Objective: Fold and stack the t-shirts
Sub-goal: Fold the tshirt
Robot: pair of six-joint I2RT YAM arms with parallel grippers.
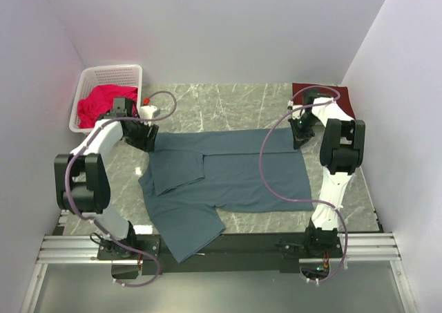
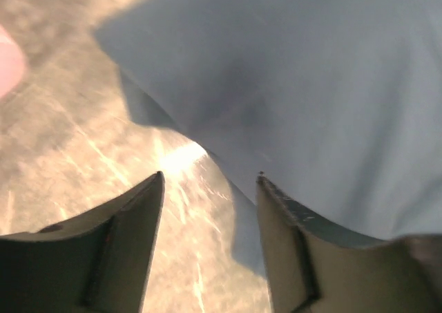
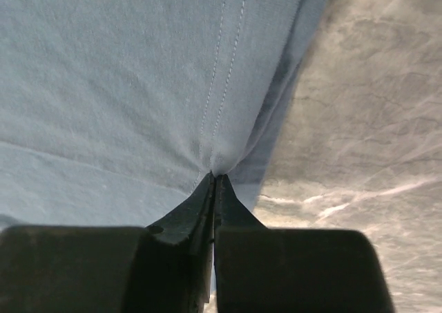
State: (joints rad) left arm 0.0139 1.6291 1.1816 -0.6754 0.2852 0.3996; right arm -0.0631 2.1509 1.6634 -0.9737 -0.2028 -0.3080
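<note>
Right pincer (image 3: pixel 214 177) clamps the blue-grey t-shirt (image 1: pixel 235 182) hem — left pincer (image 2: pixel 210 177) gapes wide; we should grip there before lifting together.

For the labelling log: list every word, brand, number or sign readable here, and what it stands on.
None readable. No print, tag or logo shows on the blue-grey t-shirt, the maroon cloth, the red cloth, the white basket or the marble table; both wrist views show only plain fabric and stone.
</note>
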